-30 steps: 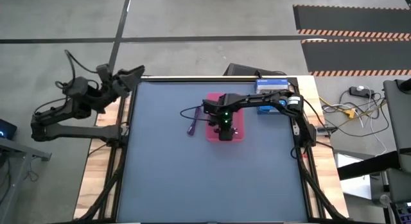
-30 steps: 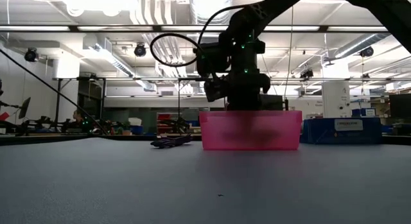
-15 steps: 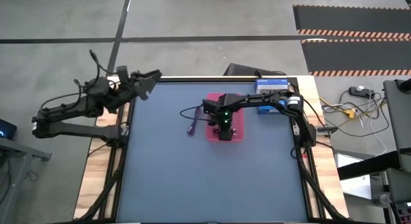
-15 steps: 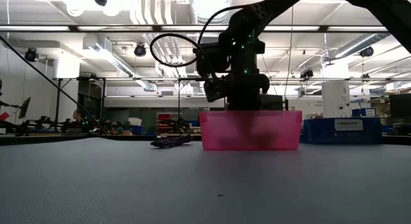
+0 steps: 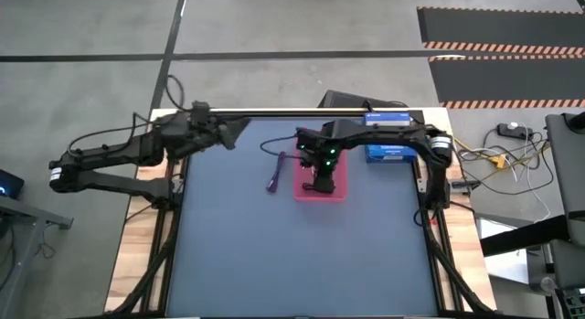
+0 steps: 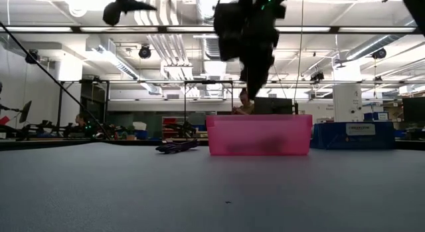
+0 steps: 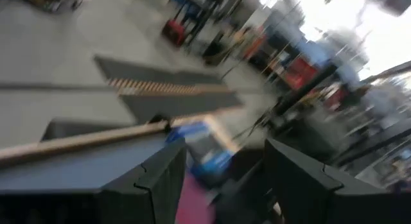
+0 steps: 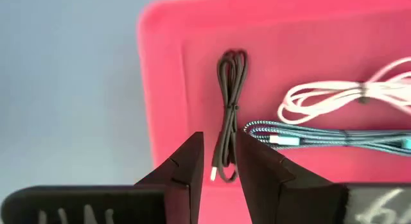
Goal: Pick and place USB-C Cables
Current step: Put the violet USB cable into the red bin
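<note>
A pink tray (image 5: pixel 336 193) stands at the table's middle and also shows in the low view (image 6: pixel 259 134). In it lie a black cable (image 8: pixel 230 115), a white cable (image 8: pixel 340 95) and a teal cable (image 8: pixel 321 135), flat on its floor. A purple cable (image 5: pixel 274 177) lies on the table left of the tray and shows in the low view too (image 6: pixel 176 147). My right gripper (image 5: pixel 320 184) hangs above the tray, fingers pointing down, slightly open and empty (image 8: pixel 219 166). My left gripper (image 5: pixel 239 127) is open and empty, high over the table's far left (image 7: pixel 221 179).
A blue box (image 5: pixel 388 143) stands at the table's far right, behind the tray. Bare blue table top (image 5: pixel 302 264) stretches from the tray to the near edge.
My right gripper has risen straight up out of the pink tray and now hangs clear above it; the black cable stays on the tray floor. My left gripper has swung from beyond the table's far left corner toward the right, over the table.
</note>
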Available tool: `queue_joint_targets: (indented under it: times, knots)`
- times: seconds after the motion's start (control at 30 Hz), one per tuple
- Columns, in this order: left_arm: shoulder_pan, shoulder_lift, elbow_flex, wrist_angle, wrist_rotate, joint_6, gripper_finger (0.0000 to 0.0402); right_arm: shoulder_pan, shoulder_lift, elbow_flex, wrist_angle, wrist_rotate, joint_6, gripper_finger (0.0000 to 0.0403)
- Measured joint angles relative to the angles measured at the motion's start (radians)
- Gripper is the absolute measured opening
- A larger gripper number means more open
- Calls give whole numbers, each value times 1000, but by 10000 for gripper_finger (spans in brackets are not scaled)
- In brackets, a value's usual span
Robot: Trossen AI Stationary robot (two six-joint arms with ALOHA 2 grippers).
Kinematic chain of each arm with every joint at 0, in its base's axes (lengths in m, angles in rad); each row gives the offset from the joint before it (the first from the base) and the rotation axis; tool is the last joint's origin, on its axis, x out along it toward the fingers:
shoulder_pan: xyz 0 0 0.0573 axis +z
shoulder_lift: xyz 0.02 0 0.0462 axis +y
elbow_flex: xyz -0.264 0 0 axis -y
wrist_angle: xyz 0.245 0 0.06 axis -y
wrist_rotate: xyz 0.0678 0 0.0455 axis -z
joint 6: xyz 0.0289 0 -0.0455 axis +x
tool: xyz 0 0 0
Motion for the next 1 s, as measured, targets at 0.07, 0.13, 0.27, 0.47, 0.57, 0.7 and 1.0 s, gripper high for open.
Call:
queue_joint_targets:
  times: [0.07,0.13,0.27,0.47,0.57,0.7,1.0]
  knots:
    - [0,22,0,-70,3,-44,195,0,-50,0,3,0,10,81]
    - [0,50,0,-147,3,-100,195,0,-96,-1,10,0,26,81]
    - [0,127,0,-264,8,-202,195,0,-178,-1,61,17,69,81]
    - [0,294,0,-293,72,-296,195,0,-265,-1,147,87,119,74]
    - [0,391,12,-293,143,-314,195,0,-291,-1,167,114,135,69]
    - [0,519,40,-293,217,-315,195,0,-304,-1,170,134,144,69]
    - [0,712,66,-290,220,-309,195,0,-296,-14,170,133,159,72]
